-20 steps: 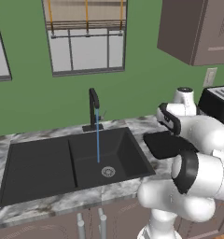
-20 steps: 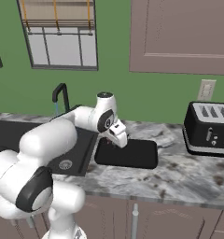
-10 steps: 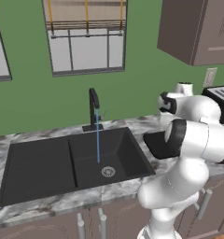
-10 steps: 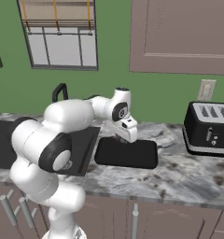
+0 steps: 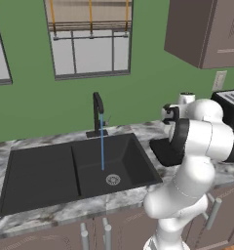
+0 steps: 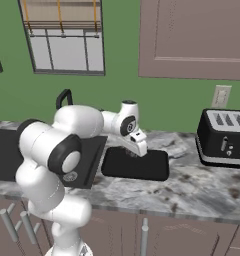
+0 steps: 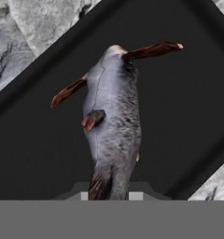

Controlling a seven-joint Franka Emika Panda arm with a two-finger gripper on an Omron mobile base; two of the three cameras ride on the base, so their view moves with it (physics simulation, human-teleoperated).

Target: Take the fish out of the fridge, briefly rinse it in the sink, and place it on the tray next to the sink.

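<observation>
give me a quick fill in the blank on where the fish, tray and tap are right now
1. The fish hangs from the gripper over the black ____.
2. The tray lies between the sink and the ____.
3. Water runs from the tap into the basin on the sink's ____.

Missing words: tray; toaster; right

We're in a rendered home kitchen — green walls, a marble-look counter (image 6: 202, 185) and a black single-basin sink (image 5: 75, 168) with its tap (image 5: 97, 114) running under a window (image 5: 89, 39). Brown wall cabinets (image 6: 197, 37) above, a black toaster (image 6: 226, 137) by a wall outlet (image 6: 221, 96) — all domestic.
</observation>
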